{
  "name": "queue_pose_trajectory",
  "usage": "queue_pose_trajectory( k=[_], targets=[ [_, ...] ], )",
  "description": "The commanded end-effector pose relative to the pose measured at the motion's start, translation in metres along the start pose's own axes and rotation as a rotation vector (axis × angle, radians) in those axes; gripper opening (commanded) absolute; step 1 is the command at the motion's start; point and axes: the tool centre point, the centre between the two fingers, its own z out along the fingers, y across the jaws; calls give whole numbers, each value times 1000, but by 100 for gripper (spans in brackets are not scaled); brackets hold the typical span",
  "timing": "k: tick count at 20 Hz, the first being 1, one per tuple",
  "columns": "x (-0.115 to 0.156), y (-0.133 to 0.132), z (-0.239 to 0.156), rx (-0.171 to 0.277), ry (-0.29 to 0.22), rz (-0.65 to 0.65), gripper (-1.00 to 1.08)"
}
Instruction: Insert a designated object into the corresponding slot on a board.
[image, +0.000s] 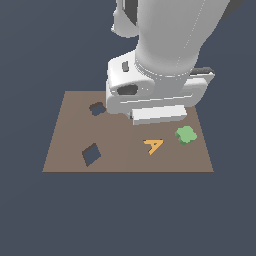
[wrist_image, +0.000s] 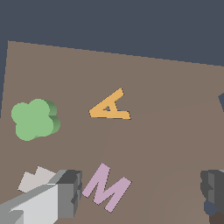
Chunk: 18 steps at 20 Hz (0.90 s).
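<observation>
The bright green lobed block (image: 185, 135) lies flat on the brown board (image: 65, 130), near its edge at the exterior view's right. It also shows in the wrist view (wrist_image: 34, 119). The lobed slot (image: 96, 108) is a dark hole toward the board's far side, at the exterior view's left. The arm's white hand (image: 150, 97) hangs over the board's far middle and hides its own fingers in the exterior view. In the wrist view my gripper (wrist_image: 140, 197) is open and empty, with its fingers (wrist_image: 65, 192) wide apart and clear of the green block.
An orange letter A (image: 153, 145) lies beside the green block. A pink letter M (wrist_image: 106, 187) lies on the board between the fingers. A pale grey lobed piece (wrist_image: 33, 179) is partly hidden behind one finger. A diamond hole (image: 91, 154) is near the board's front, at the exterior view's left.
</observation>
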Motion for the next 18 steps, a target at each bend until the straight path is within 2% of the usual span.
queue_pose_trajectory(
  k=[1, 6, 10, 14, 18],
  targets=[
    [9, -25, 15, 3, 3, -48, 100],
    [24, -75, 44, 6, 9, -143, 100],
    [31, -103, 60, 6, 12, -197, 100],
    [35, -120, 69, 6, 14, -229, 100],
    [36, -126, 72, 6, 15, -241, 100]
  ],
)
